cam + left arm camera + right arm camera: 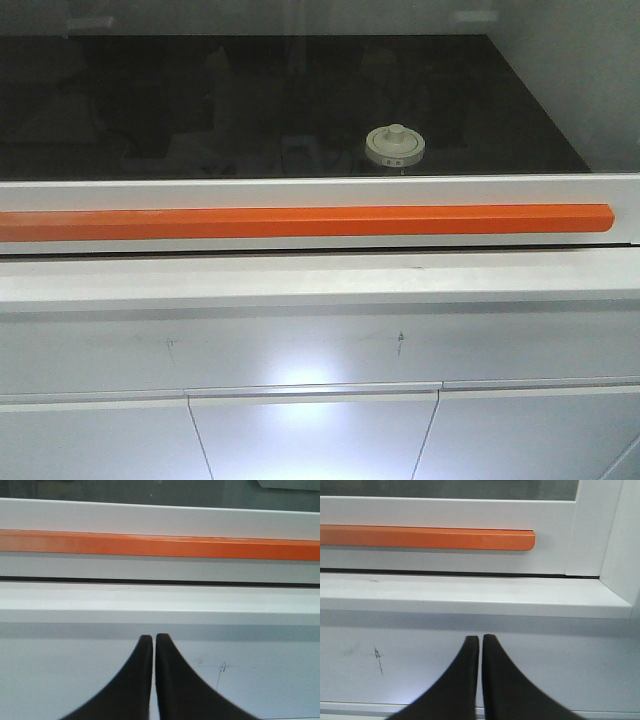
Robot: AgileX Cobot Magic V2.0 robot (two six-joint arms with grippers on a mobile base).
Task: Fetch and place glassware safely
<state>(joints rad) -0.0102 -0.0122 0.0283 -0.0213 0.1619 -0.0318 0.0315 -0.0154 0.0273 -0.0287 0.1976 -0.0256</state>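
Observation:
The glass jar [394, 146] with a round off-white lid and central knob stands behind a glass sash, on a dark floor, right of centre in the front view. Only its lid shows clearly. The sash has a white frame with a long orange handle bar [300, 222], which also shows in the left wrist view [160, 545] and the right wrist view [425, 538]. My left gripper [153, 638] is shut and empty, below the white ledge. My right gripper [480, 639] is shut and empty, below the ledge near the bar's right end. Neither gripper shows in the front view.
A white ledge [320, 280] runs under the sash. Below it is a white cabinet front [310, 430] with panel seams and small scratch marks. A white frame post [592, 530] stands at the sash's right side.

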